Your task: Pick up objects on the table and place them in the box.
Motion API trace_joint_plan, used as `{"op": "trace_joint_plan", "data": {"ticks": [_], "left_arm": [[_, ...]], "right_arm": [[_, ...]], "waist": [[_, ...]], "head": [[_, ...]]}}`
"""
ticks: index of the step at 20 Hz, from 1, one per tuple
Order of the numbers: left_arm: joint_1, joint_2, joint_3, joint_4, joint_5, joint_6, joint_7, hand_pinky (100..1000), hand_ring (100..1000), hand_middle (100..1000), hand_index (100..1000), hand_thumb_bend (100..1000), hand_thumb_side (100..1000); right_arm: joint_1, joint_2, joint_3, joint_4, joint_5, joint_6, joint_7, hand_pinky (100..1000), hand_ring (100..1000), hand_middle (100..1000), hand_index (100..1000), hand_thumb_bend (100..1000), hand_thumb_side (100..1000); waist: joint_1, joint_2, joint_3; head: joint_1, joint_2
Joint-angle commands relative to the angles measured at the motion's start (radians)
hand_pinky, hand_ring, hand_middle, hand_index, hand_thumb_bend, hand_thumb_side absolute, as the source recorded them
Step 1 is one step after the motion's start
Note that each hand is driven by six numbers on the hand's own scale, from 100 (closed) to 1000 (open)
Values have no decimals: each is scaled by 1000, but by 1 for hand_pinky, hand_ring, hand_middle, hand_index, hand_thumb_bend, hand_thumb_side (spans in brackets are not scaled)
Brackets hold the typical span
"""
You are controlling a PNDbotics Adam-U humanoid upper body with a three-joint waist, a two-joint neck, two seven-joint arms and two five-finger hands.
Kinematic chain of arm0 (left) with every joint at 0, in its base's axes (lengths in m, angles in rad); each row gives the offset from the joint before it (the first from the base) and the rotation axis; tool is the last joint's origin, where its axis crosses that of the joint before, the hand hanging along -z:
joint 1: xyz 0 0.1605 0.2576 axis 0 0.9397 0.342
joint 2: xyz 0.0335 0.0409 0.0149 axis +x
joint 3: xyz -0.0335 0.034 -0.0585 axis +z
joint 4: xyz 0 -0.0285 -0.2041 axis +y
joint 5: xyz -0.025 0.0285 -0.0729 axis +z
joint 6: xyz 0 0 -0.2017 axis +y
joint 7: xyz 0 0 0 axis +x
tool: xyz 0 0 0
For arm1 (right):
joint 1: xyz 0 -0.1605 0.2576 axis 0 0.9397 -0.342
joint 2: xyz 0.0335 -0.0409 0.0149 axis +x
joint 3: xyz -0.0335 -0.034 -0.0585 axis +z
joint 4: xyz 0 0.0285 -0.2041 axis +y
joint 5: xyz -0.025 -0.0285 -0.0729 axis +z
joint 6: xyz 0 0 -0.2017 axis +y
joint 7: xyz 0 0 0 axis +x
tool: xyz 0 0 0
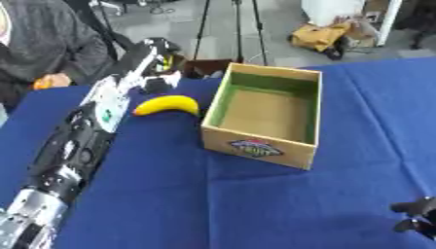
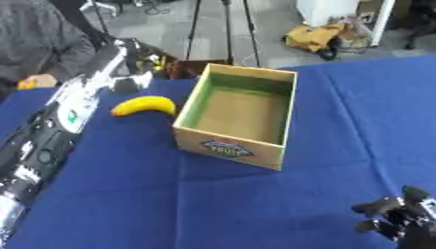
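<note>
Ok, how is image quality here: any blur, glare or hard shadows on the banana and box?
Left eye view: soft all over; banana and box edges smeared, box logo blurred but readable, no glare, lighting even, only a faint shadow inside the box. Right eye view: same softness; right hand at the lower corner is dark and blurred; left hand beyond the banana is indistinct.

Blue tablecloth [image 1: 255, 204], tripod legs [image 1: 230, 29] behind, yellow bag [image 1: 319, 36] on floor
</note>
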Motion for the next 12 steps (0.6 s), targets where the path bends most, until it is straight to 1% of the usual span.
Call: {"op": "trace_joint_plan", "data": {"ticks": [1, 3, 4, 6, 10, 12], "left_arm": [[-45, 30, 12, 76, -116, -27, 14, 809, 744, 730, 833, 165, 239], [-54, 32, 22, 108, -156, -32, 22, 809, 744, 730, 833, 165, 239], [-55, 38, 26, 125, -174, -29, 22, 810, 747, 735, 837, 189, 195], [-56, 47, 33, 155, -205, -17, 17, 809, 746, 736, 840, 194, 170], [-50, 52, 42, 193, -237, 4, 7, 809, 746, 738, 841, 188, 179], [-47, 53, 43, 205, -241, 7, -2, 810, 748, 741, 844, 208, 159]], "right_arm": [[-6, -17, 4, -14, 6, -1, 8, 523, 689, 473, 528, 100, 925], [-7, -18, 5, -13, 7, -1, 10, 523, 689, 473, 528, 100, 925], [-7, -19, 4, -14, 10, -2, 10, 524, 690, 474, 528, 100, 926], [-8, -20, 3, -17, 9, -5, 10, 524, 690, 474, 528, 100, 925], [-11, -22, 4, -21, 7, -7, 12, 524, 691, 474, 528, 100, 924], [-12, -21, 4, -21, 6, -7, 13, 524, 691, 474, 528, 100, 925]], "waist": [[-2, -17, -9], [0, -15, -15], [1, -13, -21], [4, -10, -30], [5, -6, -33], [5, -5, -33]], "head": [[8, -12], [9, -14], [10, -16], [11, -20], [10, -24], [9, -24]]}}
